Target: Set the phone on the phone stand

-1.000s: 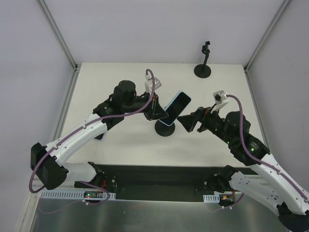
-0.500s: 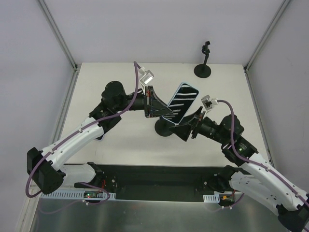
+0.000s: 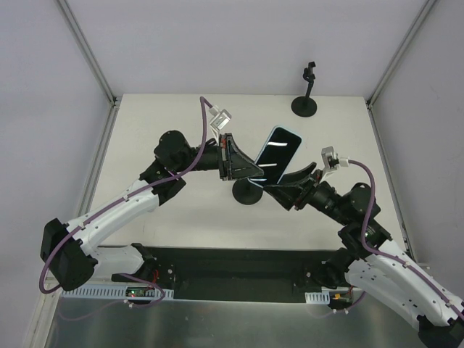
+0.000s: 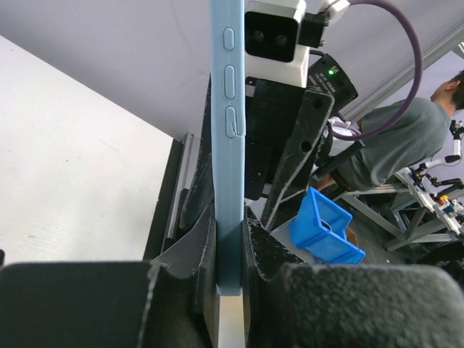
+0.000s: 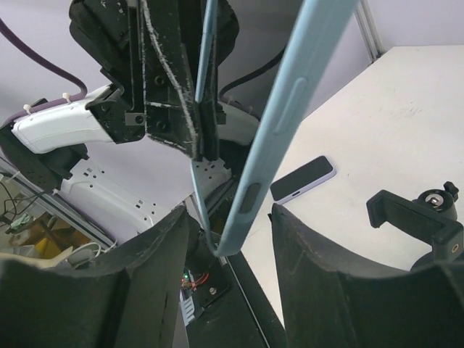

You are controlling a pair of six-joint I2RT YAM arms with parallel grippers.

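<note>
While the left claw (image 3: pixel 245 169) is clenching the lower end of the slim light-blue phone (image 3: pixel 276 152), which is standing on end above the black round-based stand (image 3: pixel 247 193), the right claw (image 3: pixel 288 183) is straddling its edge, jaws apart.

- My arms (image 3: pixel 109 212): white shells, black joints.
- Purple cable (image 4: pixel 417 54) runs to my white wrist camera (image 4: pixel 274 32).
- Fingers (image 4: pixel 72 304): black, coarse-grained plastic.
- Green light (image 4: pixel 334 71) on my right wrist.

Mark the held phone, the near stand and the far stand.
phone (image 3: pixel 278 152), top view, middle of its screen.
near stand (image 3: pixel 245 193), top view, its round base.
far stand (image 3: pixel 304 106), top view, its round base.
</note>
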